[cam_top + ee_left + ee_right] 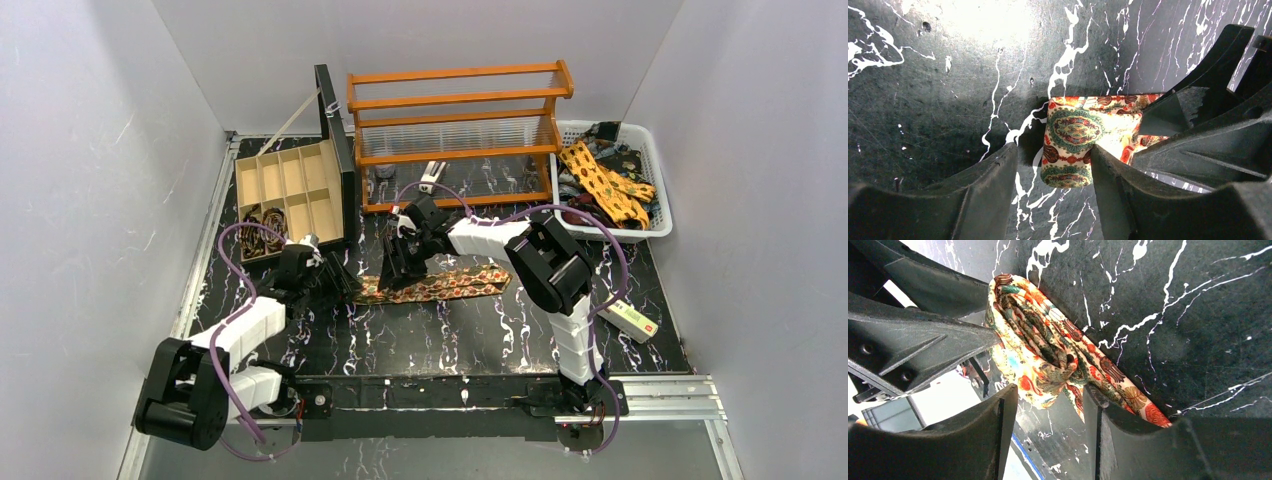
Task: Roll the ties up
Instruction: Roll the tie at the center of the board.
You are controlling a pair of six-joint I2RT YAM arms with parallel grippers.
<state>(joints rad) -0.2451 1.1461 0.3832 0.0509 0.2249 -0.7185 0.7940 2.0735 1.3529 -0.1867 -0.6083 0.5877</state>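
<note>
On the counter [450, 340], at its middle, a brown-red tie [462, 281] lies flat toward 3 o'clock, its 9 o'clock end folded. The left gripper [1053, 149] straddles that end, jaws half wide with a gap; the right gripper [1049, 390] hugs the fold, and I cannot tell whether its jaws pinch. More ties [600, 180] fill a basket [657, 170] at 2 o'clock.

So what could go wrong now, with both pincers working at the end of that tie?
The tie is rolled loosely and lopsidedly at its end; it may spring open if the right pincer shifts. The left pincer has a gap beside the folded end, so it might close off-centre and crease it. The flat tail could wind on crookedly.
</note>
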